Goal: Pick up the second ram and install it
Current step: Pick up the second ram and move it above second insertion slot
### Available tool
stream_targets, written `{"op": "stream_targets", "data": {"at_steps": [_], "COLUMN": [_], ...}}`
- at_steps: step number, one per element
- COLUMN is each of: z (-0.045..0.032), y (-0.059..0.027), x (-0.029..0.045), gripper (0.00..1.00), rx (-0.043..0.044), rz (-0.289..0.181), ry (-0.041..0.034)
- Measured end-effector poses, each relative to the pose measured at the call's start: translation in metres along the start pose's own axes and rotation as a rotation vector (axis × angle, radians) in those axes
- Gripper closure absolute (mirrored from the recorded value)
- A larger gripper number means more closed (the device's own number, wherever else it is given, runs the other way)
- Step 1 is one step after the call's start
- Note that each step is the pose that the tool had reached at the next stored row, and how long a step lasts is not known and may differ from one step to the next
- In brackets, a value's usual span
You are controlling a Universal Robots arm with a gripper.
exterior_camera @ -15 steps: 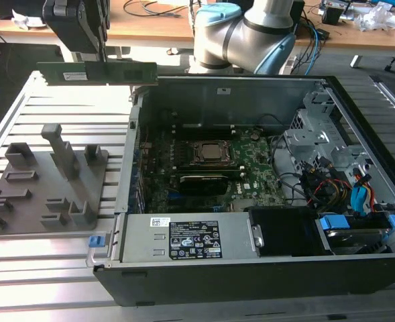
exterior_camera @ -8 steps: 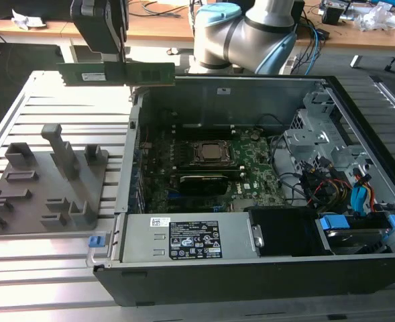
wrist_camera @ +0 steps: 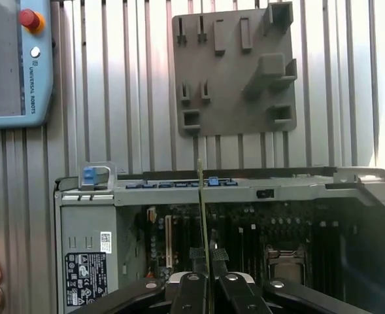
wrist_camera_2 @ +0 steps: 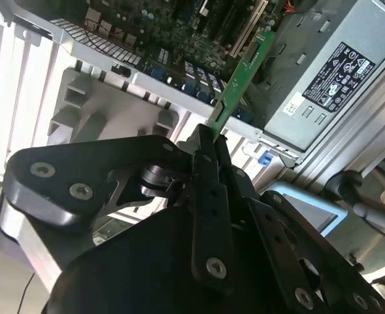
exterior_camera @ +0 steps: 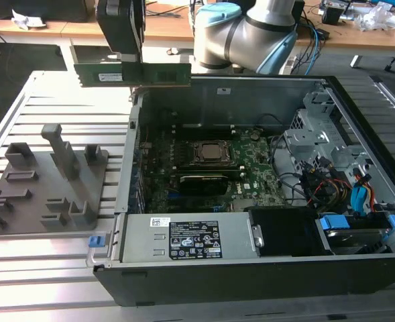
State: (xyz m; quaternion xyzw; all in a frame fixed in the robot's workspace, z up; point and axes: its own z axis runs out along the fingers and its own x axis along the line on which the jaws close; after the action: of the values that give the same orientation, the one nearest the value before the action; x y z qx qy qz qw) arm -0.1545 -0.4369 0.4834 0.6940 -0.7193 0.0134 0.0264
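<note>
Centrally in the exterior view, an open black desktop computer case [exterior_camera: 251, 278] lies on its side, its large green motherboard [exterior_camera: 254, 168] exposed. A grey moulded parts holder [exterior_camera: 43, 194] sits at the frame's left. At upper left, the black two-fingered claw [exterior_camera: 131, 59] is clamped tight on the long, thin green memory stick [exterior_camera: 133, 75], which is held level over the case's corner, apart from the motherboard.

I see the slotted metal desk [exterior_camera: 43, 272] carrying the open computer case [exterior_camera: 251, 278], with a grey holder plate [exterior_camera: 43, 194] just beside it, toward the desk's edge on the exterior view's left.
</note>
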Motion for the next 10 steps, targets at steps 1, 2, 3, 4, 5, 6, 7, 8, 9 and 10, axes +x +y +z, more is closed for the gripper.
{"op": "stream_targets", "data": {"at_steps": [1, 2, 3, 4, 5, 6, 7, 8, 9, 10], "z": [0.0000, -0.0001, -0.0002, -0.0003, -0.0004, -0.0005, -0.0005, -0.0005, -0.0006, -0.0007], "y": [-0.0022, -0.0059, -0.0095, -0.0138, -0.0181, -0.0210, -0.0249, -0.0267, -0.0286, -0.0306], "x": [-0.0002, -0.0005, -0.0008, -0.0012, -0.0015, -0.0018, -0.0022, -0.0024, -0.0026, -0.0027], "gripper": [0.86, 0.86, 0.86, 0.86, 0.86, 0.86, 0.86, 0.86, 0.86, 0.86], "rx": [0.0001, 0.0001, 0.0001, 0.0002, 0.0003, 0.0003, 0.0004, 0.0004, 0.0005, 0.0005], "rz": [0.000, 0.000, 0.000, 0.000, 0.000, 0.000, 0.000, 0.000, 0.000, 0.000], "ry": [0.0012, 0.0032, 0.0053, 0.0077, 0.0101, 0.0118, 0.0142, 0.0153, 0.0165, 0.0177]}}
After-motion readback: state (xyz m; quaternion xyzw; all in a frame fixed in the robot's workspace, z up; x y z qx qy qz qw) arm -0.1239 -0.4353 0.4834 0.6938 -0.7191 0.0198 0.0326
